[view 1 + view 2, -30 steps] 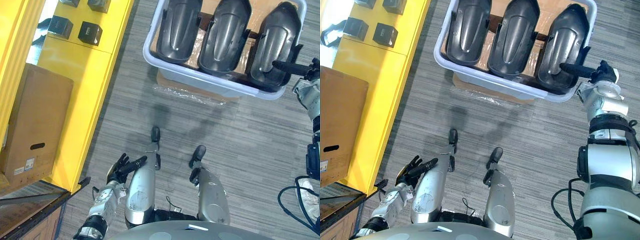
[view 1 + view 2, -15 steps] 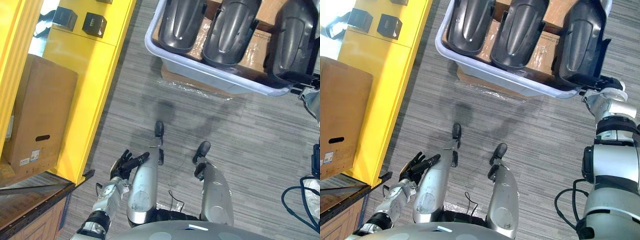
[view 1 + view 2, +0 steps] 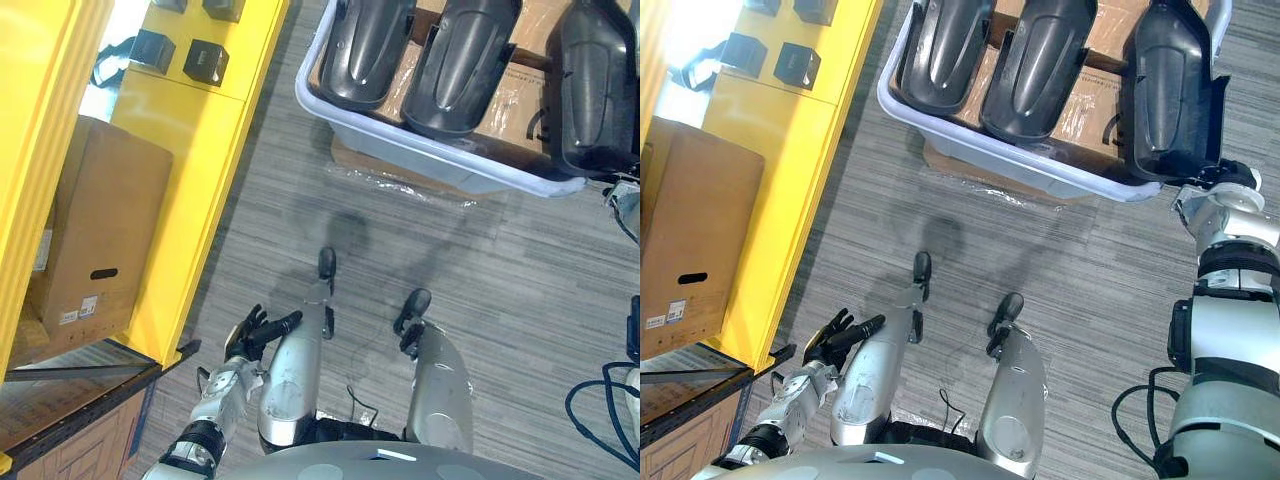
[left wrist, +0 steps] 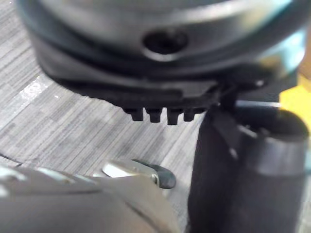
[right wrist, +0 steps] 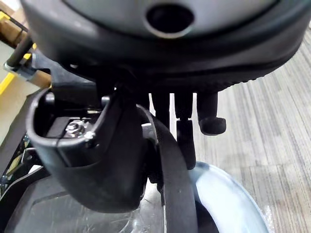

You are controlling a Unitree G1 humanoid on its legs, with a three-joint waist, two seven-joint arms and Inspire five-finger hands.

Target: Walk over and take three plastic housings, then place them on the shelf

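Head view, robot at centre: three plastic housings (image 3: pixel 460 65), dark, lie side by side in the pale bin (image 3: pixel 440 165) at 12 to 1 o'clock; the bin sits on the grey floor (image 3: pixel 500 260)

Your right robot hand (image 5: pixel 97 160) is at 1 to 2 o'clock, at the bin's near right corner, against the near end of the right housing (image 3: pixel 595 85). Its wrist view shows the thumb on one side of that housing's dark edge and the fingers on the other, pinching it

Your left robot hand (image 3: pixel 250 335) hangs low at 10 to 11 o'clock, fingers spread, holding nothing

The yellow shelf (image 3: pixel 190 180) at 9 to 10 o'clock carries a cardboard box (image 3: pixel 95 240) and small black boxes (image 3: pixel 205 62)
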